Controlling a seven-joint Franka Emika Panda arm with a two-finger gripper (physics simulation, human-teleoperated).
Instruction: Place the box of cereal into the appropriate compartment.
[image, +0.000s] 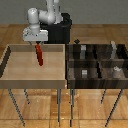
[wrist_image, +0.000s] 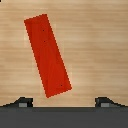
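Your claw (image: 38, 44) hangs over the light tray (image: 10, 62), fingers (wrist_image: 21, 102) spread wide and holding nothing. The box of cereal (image: 40, 56) sits just under it, tilted. If you go down without turning to match, you may bump it over. The dark tray (image: 95, 62) with compartments waits beside.

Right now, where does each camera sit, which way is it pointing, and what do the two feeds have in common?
Exterior view: off the arm, raised, looking down over the light tray and dark compartment bin; the arm and gripper show above the box of cereal.
Wrist view: on the wrist, looking down at the tray floor; only the two fingertips show.
Shared: the box of cereal and the tray's wood floor.
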